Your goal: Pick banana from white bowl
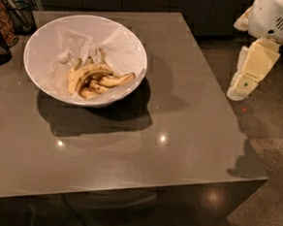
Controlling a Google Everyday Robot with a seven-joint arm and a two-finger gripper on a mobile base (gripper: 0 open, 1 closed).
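At the far left a dark wire basket (15, 14) is showing, and beside it the white bowl (43, 45) is sitting on the table (188, 137), lined with crumpled paper (91, 39). The banana (80, 75) is lying in the bowl, curving against the shorter bananas (112, 81). Off the table's right edge the tool (240, 88) is hanging over the floor, well apart from the bowl; I cannot tell whether it is apart or together.

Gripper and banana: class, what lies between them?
In the camera view, the gripper hangs beyond the table's right edge; between it and the banana lie a shorter banana, the white bowl's rim and tabletop.
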